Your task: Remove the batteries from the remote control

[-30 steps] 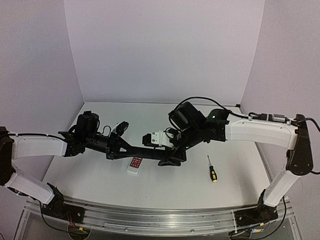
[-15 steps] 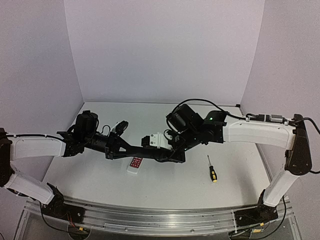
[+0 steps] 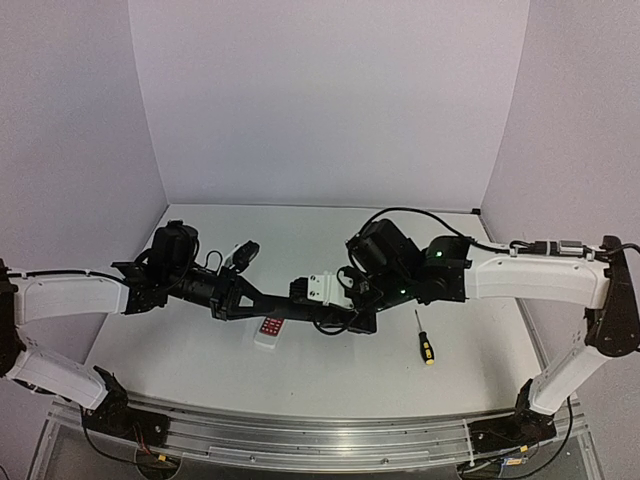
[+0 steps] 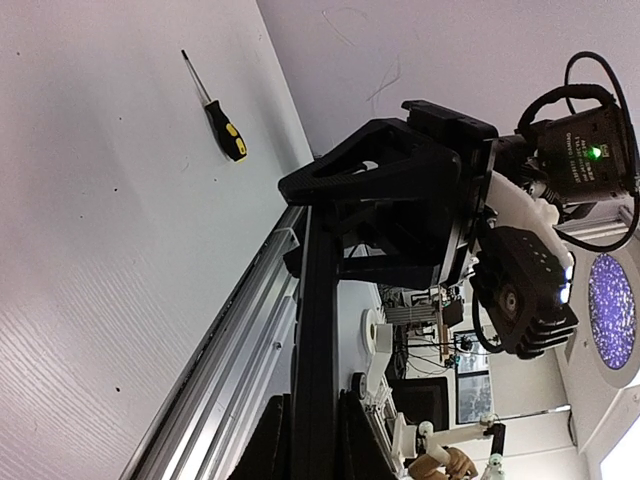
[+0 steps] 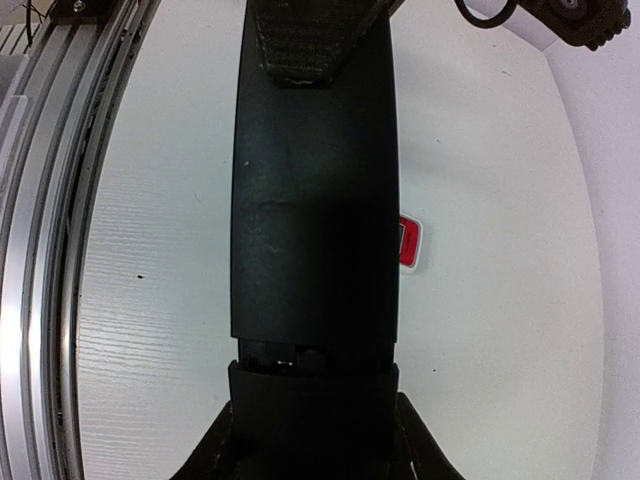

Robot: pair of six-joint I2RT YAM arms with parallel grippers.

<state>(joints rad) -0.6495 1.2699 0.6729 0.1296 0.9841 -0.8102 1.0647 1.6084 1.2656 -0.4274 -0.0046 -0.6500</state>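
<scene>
The slim black remote control (image 3: 285, 303) hangs level above the table, held between both grippers. My left gripper (image 3: 240, 297) is shut on its left end; in the left wrist view the remote (image 4: 315, 330) runs up from between my fingers (image 4: 268, 445). My right gripper (image 3: 347, 318) is shut on its right end. In the right wrist view a narrow gap (image 5: 300, 352) shows between the remote body (image 5: 315, 180) and the black end piece (image 5: 312, 405) in my jaws. A small pale glint sits in that gap. The batteries are hidden.
A wider white remote with a red button panel (image 3: 270, 330) lies on the table under the black remote, also in the right wrist view (image 5: 409, 243). A yellow-and-black screwdriver (image 3: 424, 340) lies to the right. The metal rail (image 3: 300, 440) runs along the near edge.
The right arm shifted only slightly, its gripper staying on the remote's end. The left arm has barely moved.
</scene>
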